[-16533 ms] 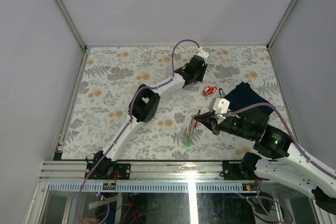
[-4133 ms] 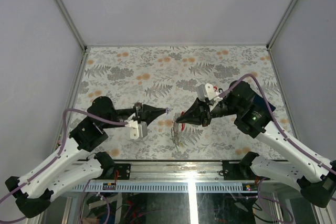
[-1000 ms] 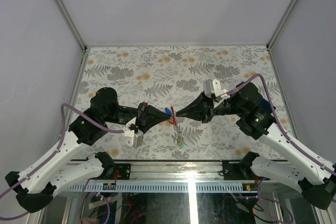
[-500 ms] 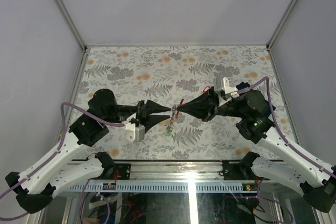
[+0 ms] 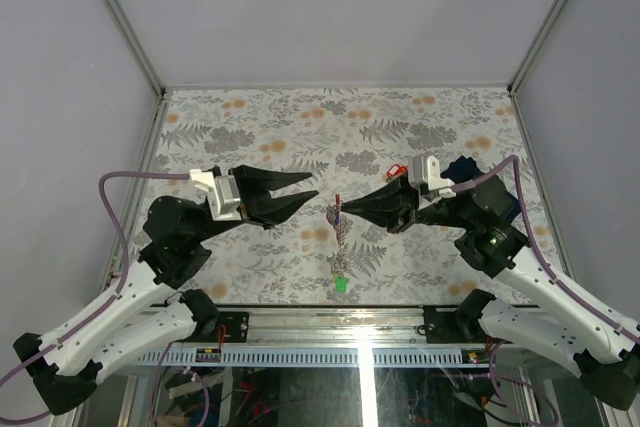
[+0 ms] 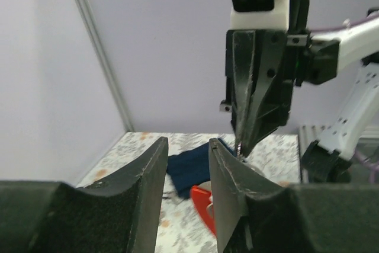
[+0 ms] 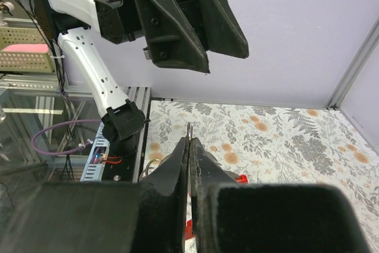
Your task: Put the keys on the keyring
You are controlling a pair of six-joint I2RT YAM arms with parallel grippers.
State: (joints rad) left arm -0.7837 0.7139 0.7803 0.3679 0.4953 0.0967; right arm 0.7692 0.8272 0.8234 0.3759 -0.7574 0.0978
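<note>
My right gripper (image 5: 343, 210) is shut on the thin metal keyring (image 7: 189, 130), whose edge sticks out above the fingertips in the right wrist view. Below the ring hangs a short chain with keys: red and blue tags (image 5: 337, 214) at the top, a green tag (image 5: 341, 285) at the bottom. My left gripper (image 5: 312, 184) stands open and empty, apart from the ring and to its left. In the left wrist view the left gripper (image 6: 187, 149) faces the right gripper (image 6: 241, 144). Another red-tagged key (image 5: 397, 170) lies on the table.
A dark navy folded cloth (image 5: 466, 169) lies at the right, behind the right arm. The floral tabletop (image 5: 250, 127) is walled by pale panels on three sides. The metal rail (image 5: 330, 322) runs along the near edge.
My left gripper has opened and drawn back to the left, away from the ring. The chain of keys now hangs straight down from the right gripper, which has moved higher.
</note>
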